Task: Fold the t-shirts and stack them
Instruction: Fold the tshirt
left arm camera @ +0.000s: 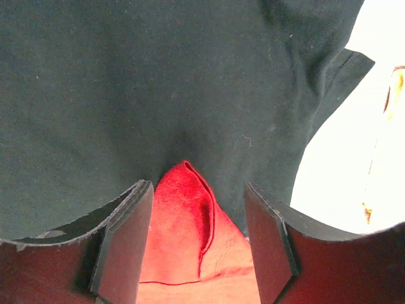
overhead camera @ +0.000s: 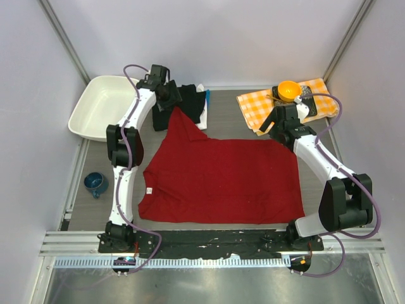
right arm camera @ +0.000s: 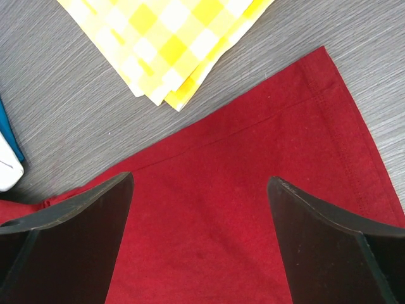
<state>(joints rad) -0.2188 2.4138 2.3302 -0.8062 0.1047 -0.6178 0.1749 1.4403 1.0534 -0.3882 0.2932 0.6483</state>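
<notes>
Left wrist: tip of red t-shirt between parted left fingers

walls: plain pale panels | table: grey wood-grain top | near edge: metal rail (ribbed) | light: even

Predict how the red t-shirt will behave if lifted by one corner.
Probably floppy: the red t-shirt lies flat, and its tip bunches into a fold at the left gripper. Likely light: its hem looks thin. Pushed, it would probably crease rather than slide whole.
</notes>
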